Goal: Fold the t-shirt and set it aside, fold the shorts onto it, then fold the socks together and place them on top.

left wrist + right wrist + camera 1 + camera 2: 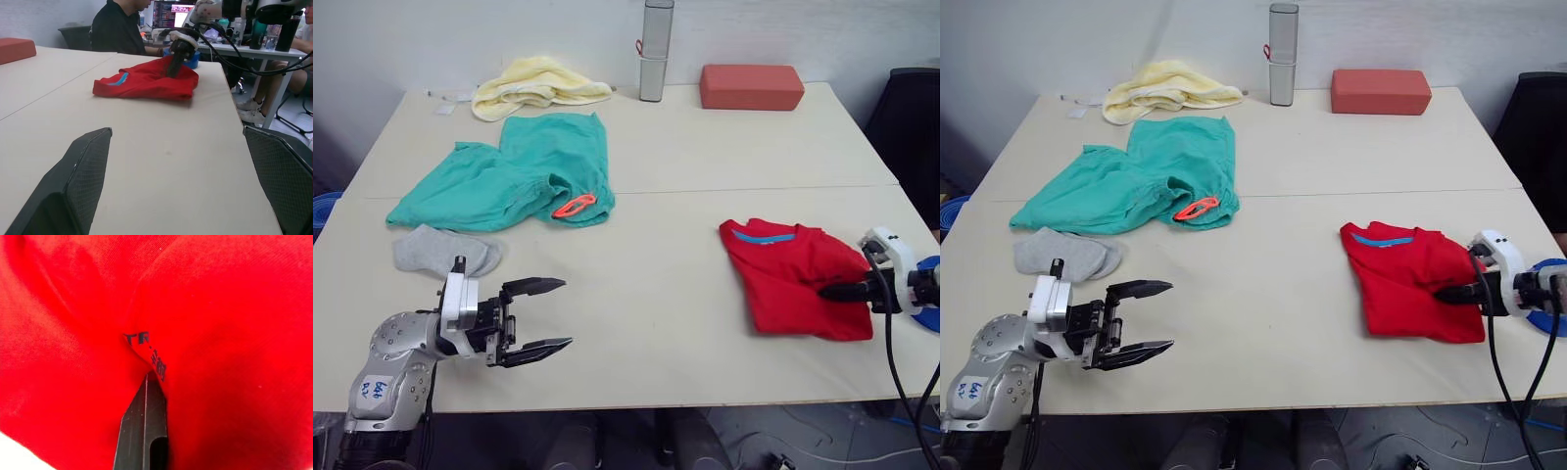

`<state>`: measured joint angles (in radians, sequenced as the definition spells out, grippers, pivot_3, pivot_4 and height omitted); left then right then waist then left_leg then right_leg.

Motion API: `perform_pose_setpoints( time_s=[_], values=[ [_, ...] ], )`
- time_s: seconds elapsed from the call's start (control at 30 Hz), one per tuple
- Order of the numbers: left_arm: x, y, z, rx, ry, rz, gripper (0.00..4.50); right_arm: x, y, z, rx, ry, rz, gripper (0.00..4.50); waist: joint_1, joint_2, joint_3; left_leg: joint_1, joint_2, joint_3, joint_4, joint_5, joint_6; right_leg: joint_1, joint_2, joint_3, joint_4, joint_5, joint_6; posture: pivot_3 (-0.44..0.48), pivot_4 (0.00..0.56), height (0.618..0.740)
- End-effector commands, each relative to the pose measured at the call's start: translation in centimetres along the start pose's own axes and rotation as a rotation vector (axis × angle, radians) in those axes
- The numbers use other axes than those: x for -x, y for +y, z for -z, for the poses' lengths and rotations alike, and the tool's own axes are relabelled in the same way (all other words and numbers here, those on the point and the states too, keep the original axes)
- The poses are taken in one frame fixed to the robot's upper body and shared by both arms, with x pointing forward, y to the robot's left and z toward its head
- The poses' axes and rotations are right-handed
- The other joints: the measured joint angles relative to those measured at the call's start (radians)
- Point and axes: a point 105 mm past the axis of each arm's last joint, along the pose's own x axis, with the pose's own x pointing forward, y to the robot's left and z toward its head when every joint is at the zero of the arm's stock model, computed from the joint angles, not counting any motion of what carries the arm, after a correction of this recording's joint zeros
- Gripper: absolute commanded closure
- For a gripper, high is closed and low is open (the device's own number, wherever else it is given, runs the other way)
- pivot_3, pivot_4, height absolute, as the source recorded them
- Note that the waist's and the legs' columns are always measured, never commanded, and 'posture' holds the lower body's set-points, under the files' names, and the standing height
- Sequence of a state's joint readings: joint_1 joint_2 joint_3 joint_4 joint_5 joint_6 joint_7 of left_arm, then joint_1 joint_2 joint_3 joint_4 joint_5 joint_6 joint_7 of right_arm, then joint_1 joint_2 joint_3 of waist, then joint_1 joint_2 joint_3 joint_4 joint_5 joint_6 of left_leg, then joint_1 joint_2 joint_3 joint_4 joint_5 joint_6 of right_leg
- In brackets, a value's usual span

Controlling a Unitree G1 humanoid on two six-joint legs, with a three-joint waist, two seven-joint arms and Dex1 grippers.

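Observation:
The red t-shirt lies folded in a rough bundle at the table's right, its blue neck lining facing the back. My right gripper is shut on the t-shirt's right edge; in the right wrist view one black finger is buried in red cloth. The teal-green shorts are spread flat at the back left, with the orange drawstring loop on top. Light grey socks lie just in front of them. My left gripper hovers open and empty near the front left edge, right of the socks.
A pale yellow towel, a silver bottle and a red box line the table's back edge. A blue object sits off the right edge. A person sits at a desk beyond the table.

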<state>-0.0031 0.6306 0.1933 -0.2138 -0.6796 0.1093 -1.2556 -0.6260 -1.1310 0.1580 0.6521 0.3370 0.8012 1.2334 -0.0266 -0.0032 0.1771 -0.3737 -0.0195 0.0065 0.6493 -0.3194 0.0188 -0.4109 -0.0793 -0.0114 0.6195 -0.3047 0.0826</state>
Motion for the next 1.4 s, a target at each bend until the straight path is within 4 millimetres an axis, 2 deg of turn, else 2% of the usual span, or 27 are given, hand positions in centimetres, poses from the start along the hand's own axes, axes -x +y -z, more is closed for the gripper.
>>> perform_pose_setpoints(
  time_s=[0.03,0.07,0.23,0.4,0.5,0.63,0.7,0.8,0.9,1.03,1.1,1.17,1.27,1.4],
  values=[
    [0.1,0.1,-0.2,-0.024,-0.007,0.002,0.00,0.6,-1.3,-0.2,-0.004,-0.016,0.062,4.49,0.002,0.000,0.000,0.000,0.000,0.000,0.000,0.000,0.000,0.000,0.000,0.000,0.000,0.000,0.000,0.000,0.150,0.740],
    [0.1,0.2,-0.2,-0.026,-0.007,0.001,0.00,0.6,-1.4,-0.3,-0.012,-0.023,0.066,4.49,0.002,0.000,0.000,0.000,0.000,0.000,0.000,0.000,0.000,0.000,0.000,0.000,0.000,0.000,0.000,0.000,0.150,0.740],
    [0.1,0.2,-0.3,-0.025,-0.007,-0.002,0.00,1.9,-1.0,-0.8,-0.021,-0.069,0.039,3.09,0.002,0.000,0.000,0.000,0.000,0.000,0.000,0.000,-0.001,0.000,0.000,0.000,0.000,0.000,0.000,0.000,0.150,0.740],
    [0.3,0.6,-0.1,-0.014,0.015,-0.013,0.00,6.1,-0.1,-0.8,0.057,-0.083,0.039,1.24,0.015,0.006,0.002,-0.001,0.000,0.000,0.000,0.000,-0.001,0.000,0.000,0.000,0.000,0.000,0.000,0.000,0.150,0.740],
    [0.5,1.0,-0.4,-0.012,0.016,-0.019,0.00,7.7,0.6,-1.0,0.168,-0.106,0.047,0.15,0.023,0.008,0.002,0.000,0.000,0.000,0.000,0.000,-0.001,0.000,0.000,0.000,0.000,0.000,0.000,0.000,0.150,0.740],
    [1.4,1.8,-0.7,-0.021,0.034,-0.048,0.00,9.0,3.0,-3.4,0.479,-0.321,-0.012,0.05,0.020,0.007,0.003,0.003,0.000,0.001,0.000,0.000,-0.001,0.002,0.001,0.001,0.001,0.000,0.001,0.000,0.150,0.740],
    [1.8,2.2,-1.0,-0.023,0.037,-0.072,0.00,8.9,4.5,-4.3,0.593,-0.431,-0.044,0.05,0.017,0.007,0.003,0.004,0.000,0.001,0.001,0.000,-0.001,0.003,0.002,0.001,0.002,0.001,0.001,0.000,0.150,0.740],
    [2.2,2.4,-1.1,-0.031,0.049,-0.101,0.00,7.7,6.2,-5.2,0.724,-0.552,-0.052,0.05,0.019,0.007,0.003,0.004,0.001,0.001,0.001,0.001,-0.001,0.003,0.002,0.001,0.003,0.001,0.001,0.000,0.150,0.740],
    [2.5,2.7,-1.7,-0.051,0.047,-0.147,0.00,5.4,8.4,-4.8,0.840,-0.567,-0.119,0.05,0.023,0.006,0.003,0.003,0.000,0.001,0.002,0.001,-0.002,0.002,0.002,0.001,0.003,0.001,0.002,0.000,0.150,0.740],
    [3.5,2.7,-1.6,-0.048,0.089,-0.214,0.00,2.2,12.4,-4.6,0.914,-0.680,-0.240,0.05,0.023,0.005,0.003,0.003,0.001,0.001,0.001,0.001,-0.002,0.002,0.002,0.001,0.003,0.001,0.002,0.000,0.150,0.740],
    [3.9,2.5,-1.4,-0.046,0.111,-0.237,0.00,0.9,13.8,-4.9,0.953,-0.763,-0.226,0.05,0.022,0.005,0.003,0.003,0.000,0.001,0.001,0.001,-0.002,0.002,0.002,0.001,0.003,0.001,0.002,0.000,0.150,0.740],
    [4.1,2.2,-1.4,-0.043,0.123,-0.252,0.00,-0.2,14.5,-5.2,0.919,-0.829,-0.205,0.05,0.023,0.005,0.003,0.003,0.000,0.001,0.001,0.001,-0.002,0.002,0.002,0.001,0.003,0.001,0.002,0.000,0.150,0.740],
    [4.4,1.9,-1.5,-0.043,0.133,-0.281,0.00,-1.9,15.3,-4.4,0.880,-0.832,-0.200,0.05,0.025,0.004,0.003,0.003,0.000,0.001,0.001,0.001,-0.003,0.002,0.001,0.001,0.003,0.001,0.002,0.000,0.150,0.740],
    [6.6,1.7,-1.4,-0.027,0.165,-0.415,0.00,-3.2,15.3,-4.3,0.831,-0.868,-0.137,0.05,0.023,0.003,0.002,0.003,0.000,0.000,0.001,0.003,-0.005,0.002,0.001,0.001,0.002,0.001,0.002,0.000,0.150,0.740]
  ],
)
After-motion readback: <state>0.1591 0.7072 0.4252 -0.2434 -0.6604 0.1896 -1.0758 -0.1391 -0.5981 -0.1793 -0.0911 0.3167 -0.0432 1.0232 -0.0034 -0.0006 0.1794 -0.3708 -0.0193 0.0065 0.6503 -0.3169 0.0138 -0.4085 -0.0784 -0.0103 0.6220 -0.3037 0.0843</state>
